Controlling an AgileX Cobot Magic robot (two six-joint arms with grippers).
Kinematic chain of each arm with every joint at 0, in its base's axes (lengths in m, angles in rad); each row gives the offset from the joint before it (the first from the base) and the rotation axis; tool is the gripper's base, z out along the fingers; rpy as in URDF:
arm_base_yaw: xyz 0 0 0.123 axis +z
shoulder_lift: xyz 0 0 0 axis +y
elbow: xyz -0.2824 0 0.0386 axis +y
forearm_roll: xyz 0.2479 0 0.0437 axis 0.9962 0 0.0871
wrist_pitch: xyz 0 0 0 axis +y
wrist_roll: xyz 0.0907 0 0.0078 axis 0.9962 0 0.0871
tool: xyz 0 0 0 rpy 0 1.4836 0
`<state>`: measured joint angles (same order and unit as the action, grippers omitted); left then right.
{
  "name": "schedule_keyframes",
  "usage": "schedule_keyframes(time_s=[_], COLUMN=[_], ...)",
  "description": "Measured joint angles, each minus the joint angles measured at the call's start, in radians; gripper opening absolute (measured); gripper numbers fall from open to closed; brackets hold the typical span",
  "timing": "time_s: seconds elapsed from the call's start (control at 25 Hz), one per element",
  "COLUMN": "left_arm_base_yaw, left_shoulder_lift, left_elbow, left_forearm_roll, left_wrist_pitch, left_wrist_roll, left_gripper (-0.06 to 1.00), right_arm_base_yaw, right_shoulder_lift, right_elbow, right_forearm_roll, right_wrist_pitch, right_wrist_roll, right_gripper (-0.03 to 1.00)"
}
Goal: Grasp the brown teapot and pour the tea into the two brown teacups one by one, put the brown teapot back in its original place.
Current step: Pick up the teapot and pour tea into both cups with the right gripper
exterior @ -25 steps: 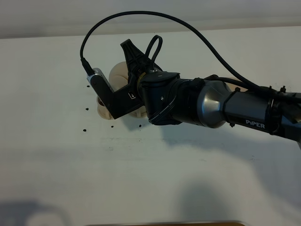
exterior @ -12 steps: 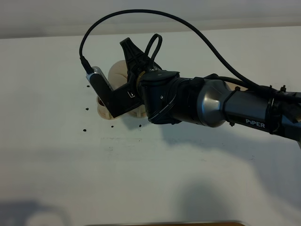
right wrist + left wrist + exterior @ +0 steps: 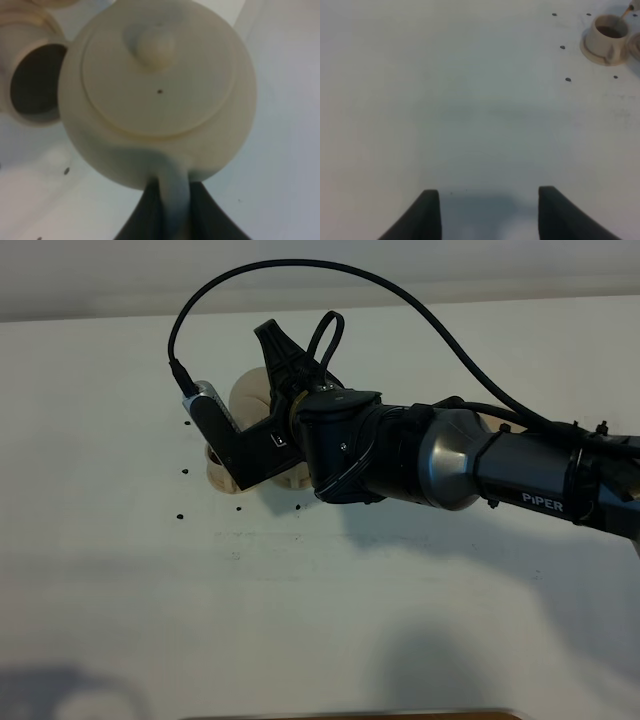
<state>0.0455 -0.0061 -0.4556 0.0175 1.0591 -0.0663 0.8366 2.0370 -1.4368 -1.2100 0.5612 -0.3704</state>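
Left wrist: dark tea in teacup (image 3: 606,38).

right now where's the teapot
The brown teapot is held by its handle in the right hand, left of centre near the table's far edge in the high view, tipped beside a teacup.

gripper (image 3: 171,210) clamps the teapot (image 3: 160,90) handle beside a teacup (image 3: 32,82).
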Motion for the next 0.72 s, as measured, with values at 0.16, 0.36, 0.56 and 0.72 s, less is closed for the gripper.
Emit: schedule_keyframes(time_s=[0.16, 0.36, 0.56, 0.72], left_arm_base_yaw=[0.000, 0.000, 0.000, 0.000], left_shoulder_lift=[0.000, 0.000, 0.000, 0.000], left_elbow=[0.000, 0.000, 0.000, 0.000], left_forearm_roll=[0.000, 0.000, 0.000, 0.000], left_wrist_pitch=[0.000, 0.000, 0.000, 0.000], left_wrist_roll=[0.000, -0.001, -0.001, -0.001], left_gripper=[0.50, 0.50, 0.50, 0.50], right_arm_base_yaw=[0.000, 0.000, 0.000, 0.000], right_shoulder_lift=[0.000, 0.000, 0.000, 0.000], right_elbow=[0.000, 0.000, 0.000, 0.000], right_forearm_roll=[0.000, 0.000, 0.000, 0.000], right_wrist_pitch=[0.000, 0.000, 0.000, 0.000], right_wrist_roll=[-0.001, -0.001, -0.004, -0.007], right_gripper=[0.08, 0.08, 0.08, 0.08])
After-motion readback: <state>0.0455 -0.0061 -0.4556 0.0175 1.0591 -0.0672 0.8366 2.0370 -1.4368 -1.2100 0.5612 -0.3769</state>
